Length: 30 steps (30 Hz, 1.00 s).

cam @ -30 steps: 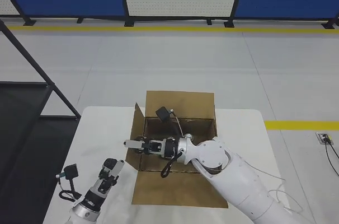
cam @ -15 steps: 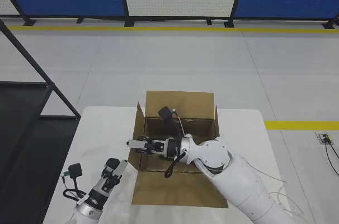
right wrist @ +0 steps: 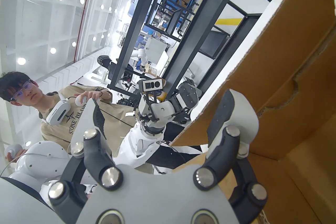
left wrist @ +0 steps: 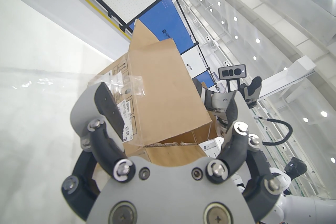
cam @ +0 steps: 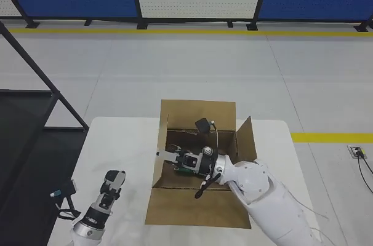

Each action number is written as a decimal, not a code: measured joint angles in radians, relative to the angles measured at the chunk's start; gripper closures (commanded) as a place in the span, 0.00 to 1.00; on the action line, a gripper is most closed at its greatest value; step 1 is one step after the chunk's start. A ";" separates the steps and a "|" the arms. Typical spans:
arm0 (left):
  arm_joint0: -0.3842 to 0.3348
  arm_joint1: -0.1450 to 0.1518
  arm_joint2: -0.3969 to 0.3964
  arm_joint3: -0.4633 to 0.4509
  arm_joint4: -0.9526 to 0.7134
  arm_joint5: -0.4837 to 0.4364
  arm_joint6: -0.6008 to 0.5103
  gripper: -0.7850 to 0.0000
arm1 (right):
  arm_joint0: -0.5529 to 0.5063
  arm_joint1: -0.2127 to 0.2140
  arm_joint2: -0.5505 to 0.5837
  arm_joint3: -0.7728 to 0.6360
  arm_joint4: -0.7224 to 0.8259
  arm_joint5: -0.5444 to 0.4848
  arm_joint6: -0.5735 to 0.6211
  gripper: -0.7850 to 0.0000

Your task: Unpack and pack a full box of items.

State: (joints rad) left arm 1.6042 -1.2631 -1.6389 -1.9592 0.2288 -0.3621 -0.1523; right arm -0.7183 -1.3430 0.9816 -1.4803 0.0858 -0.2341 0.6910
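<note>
Right gripper (right wrist: 161, 99): jaws spread wide, nothing in them. One finger (right wrist: 232, 109) stood against the inner face of the cardboard box's (cam: 192, 209) side wall (right wrist: 262, 57). The other hung outside that wall, so the cardboard edge appeared to run between them. Seen from above, this gripper sat at the box's left wall, with the arm reaching across the open top.

Left gripper (left wrist: 168, 96): also wide open and empty. It was low over the white table (cam: 112, 147), left of the box and apart from it, pointing toward the box's outer side.

Box: stood mid-table with its top open. The near flap was folded flat toward the robot, the far flap (cam: 199, 114) lay flat away, and the right flap (cam: 248, 138) was half raised. The contents were mostly hidden under the right arm; could not tell what was inside.

Judgement: early in unpacking, the box being opened up or first reached into. The next move probably calls for moving the empty right gripper across to the right flap. The left gripper was not steadying the box.

Room: pale grey floor, a yellow floor line (cam: 337, 137), a black metal frame (cam: 32, 67) left of the table, and blue panels (cam: 76, 7) along the far side.
</note>
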 measured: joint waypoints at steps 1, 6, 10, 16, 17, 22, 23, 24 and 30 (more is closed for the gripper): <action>0.000 0.000 -0.004 -0.001 -0.003 0.000 0.002 0.00 | -0.017 0.004 0.013 -0.024 -0.018 0.008 -0.010 0.00; 0.004 0.002 -0.028 -0.003 -0.022 -0.001 0.008 0.00 | -0.134 0.033 0.108 -0.188 -0.130 0.064 -0.059 0.00; 0.006 0.003 -0.038 -0.001 -0.040 -0.005 0.006 0.00 | -0.234 0.053 0.195 -0.293 -0.191 0.117 -0.095 0.00; 0.006 0.004 -0.037 0.000 -0.043 -0.010 -0.005 0.00 | -0.399 0.075 0.344 -0.379 -0.208 0.135 -0.176 0.00; 0.005 0.004 -0.035 0.000 -0.041 -0.010 -0.009 0.00 | -0.428 0.078 0.370 -0.385 -0.199 0.131 -0.187 0.00; -0.004 0.005 -0.027 -0.004 -0.029 -0.006 -0.025 0.00 | -0.518 0.086 0.446 -0.389 -0.170 0.111 -0.234 0.00; -0.006 0.006 -0.026 -0.004 -0.028 -0.004 -0.027 0.00 | -0.531 0.087 0.456 -0.388 -0.164 0.106 -0.243 0.00; -0.008 0.006 -0.024 -0.005 -0.026 -0.003 -0.029 0.00 | -0.547 0.088 0.469 -0.385 -0.155 0.097 -0.251 0.00; -0.012 0.006 -0.016 -0.004 -0.018 0.003 -0.032 0.00 | -0.611 0.091 0.522 -0.340 -0.124 0.080 -0.324 0.00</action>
State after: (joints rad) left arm 1.5918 -1.2567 -1.6548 -1.9635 0.2110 -0.3591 -0.1847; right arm -1.3289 -1.2524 1.5040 -1.8207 -0.0387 -0.1541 0.3673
